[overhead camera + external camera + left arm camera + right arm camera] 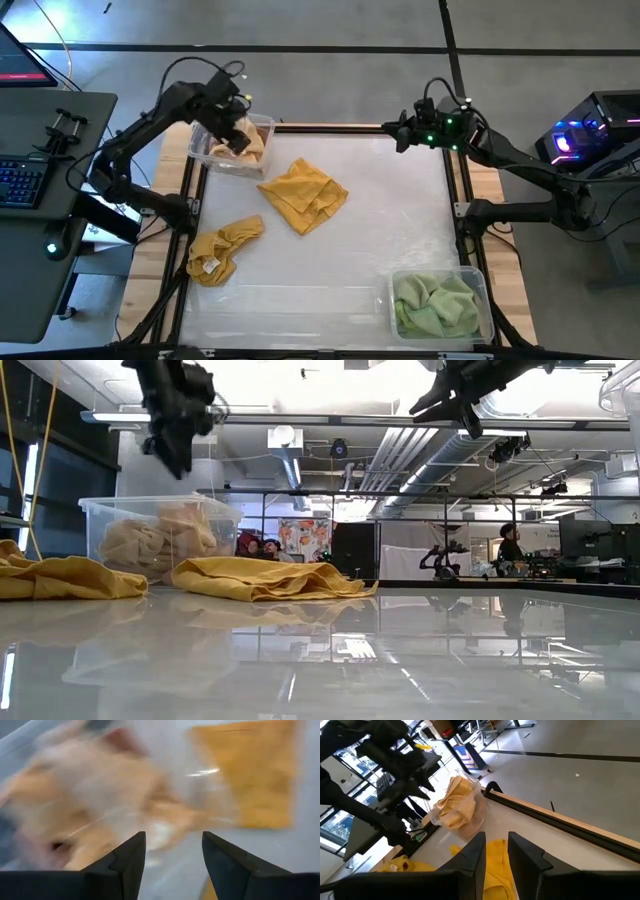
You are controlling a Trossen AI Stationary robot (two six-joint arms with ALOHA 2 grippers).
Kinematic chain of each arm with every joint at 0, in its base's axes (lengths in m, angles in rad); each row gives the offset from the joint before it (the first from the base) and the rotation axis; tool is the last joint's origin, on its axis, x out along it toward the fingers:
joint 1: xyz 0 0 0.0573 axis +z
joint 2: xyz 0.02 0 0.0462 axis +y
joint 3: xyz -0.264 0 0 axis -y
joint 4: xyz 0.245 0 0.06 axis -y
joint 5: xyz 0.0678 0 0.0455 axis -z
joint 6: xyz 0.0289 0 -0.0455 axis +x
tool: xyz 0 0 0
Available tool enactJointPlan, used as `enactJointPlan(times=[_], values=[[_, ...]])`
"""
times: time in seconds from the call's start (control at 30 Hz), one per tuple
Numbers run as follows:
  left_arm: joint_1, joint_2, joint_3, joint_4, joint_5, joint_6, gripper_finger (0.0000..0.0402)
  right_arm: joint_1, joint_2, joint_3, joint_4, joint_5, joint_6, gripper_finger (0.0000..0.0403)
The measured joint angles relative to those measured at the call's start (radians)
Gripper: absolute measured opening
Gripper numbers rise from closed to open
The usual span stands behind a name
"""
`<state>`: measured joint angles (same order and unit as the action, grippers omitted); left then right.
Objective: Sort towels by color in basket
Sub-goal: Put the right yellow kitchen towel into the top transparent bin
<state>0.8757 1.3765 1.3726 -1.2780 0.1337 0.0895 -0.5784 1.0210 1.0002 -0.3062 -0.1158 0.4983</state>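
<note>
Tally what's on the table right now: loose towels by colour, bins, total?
Loose mustard yellow towels: 2, one spread mid-table, one bunched near the left edge
Clear bins: 2, one with peach-orange towels, one with light green towels
Total: 4 (binned towels too bunched to count)

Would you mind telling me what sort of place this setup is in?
Probably a robotics lab or workshop: exposed ceiling ducts, a keyboard on a side desk, and another robot arm on a bench behind the table.
</note>
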Motion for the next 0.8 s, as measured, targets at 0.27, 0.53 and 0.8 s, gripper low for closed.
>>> enactJointPlan(times=[0.27, 0.53, 0.8], values=[[-0.337, 0.015, -0.003, 0.130, 0.031, 0.143, 0.0151, 0.031, 0.001, 0.000, -0.001, 0.000, -0.007, 0.0075], [-0.564, 0.155, -0.050, 0.571, -0.083, 0.017, 0.0181, 0.036, 0.001, 0.000, -0.019, -0.031, -0.009, 0.0075], [-0.571, 0.461, -0.052, 0.578, -0.107, -0.141, 0.0243, 0.036, -0.015, 0.000, -0.092, -0.159, -0.042, 0.0075]])
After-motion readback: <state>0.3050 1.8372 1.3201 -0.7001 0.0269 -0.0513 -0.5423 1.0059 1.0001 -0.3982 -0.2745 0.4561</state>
